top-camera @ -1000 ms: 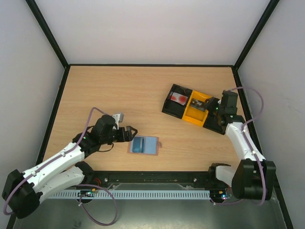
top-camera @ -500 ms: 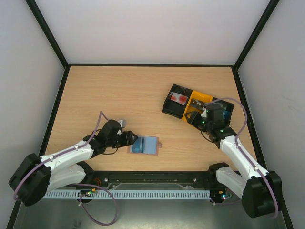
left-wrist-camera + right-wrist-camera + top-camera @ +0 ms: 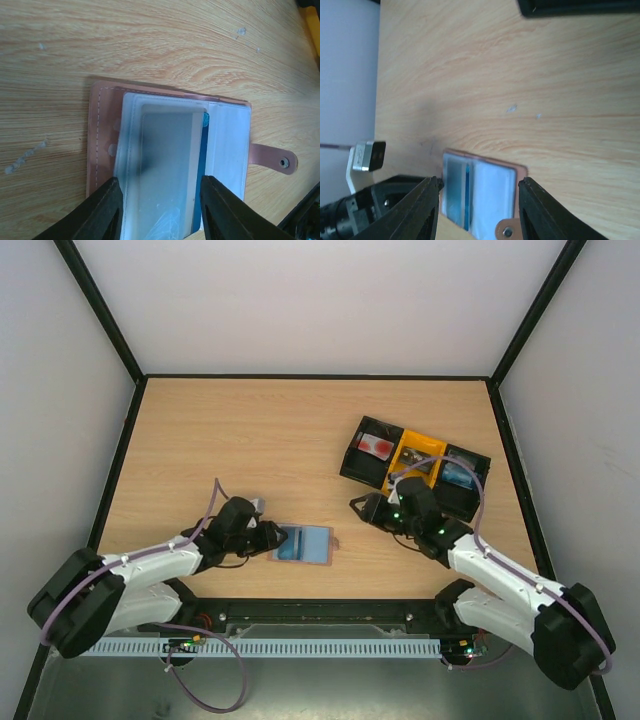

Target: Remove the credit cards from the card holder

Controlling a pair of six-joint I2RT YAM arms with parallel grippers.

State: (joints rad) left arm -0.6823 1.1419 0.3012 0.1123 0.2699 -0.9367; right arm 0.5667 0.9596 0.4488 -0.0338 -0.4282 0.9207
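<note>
A pale wooden surface fills the top view, with black-framed walls on three sides. Two white and black arms reach in from the near edge: the left arm lies low and points right, and the right arm bends in towards the middle.

At the back right sits a black-and-yellow tray with three compartments, set at an angle. Its left compartment holds a card with red marks, and its right compartment holds a bluish card.

The card holder lies open and flat near the front of the surface, left of centre, its inside facing up. It is touching the tips of the left hand and lies well to the left of the right hand, with bare wood between them.

In the left wrist view, the left hand's two fingers stand apart, one on each side of the holder's near end, with the clear sleeve lying between them. I cannot tell whether they press on it.

The right hand hovers near the tray, its fingers spread with nothing between them.

A thin blue card edge shows inside the sleeve. A small brown tab with a snap sticks out from the holder's far side.
</note>
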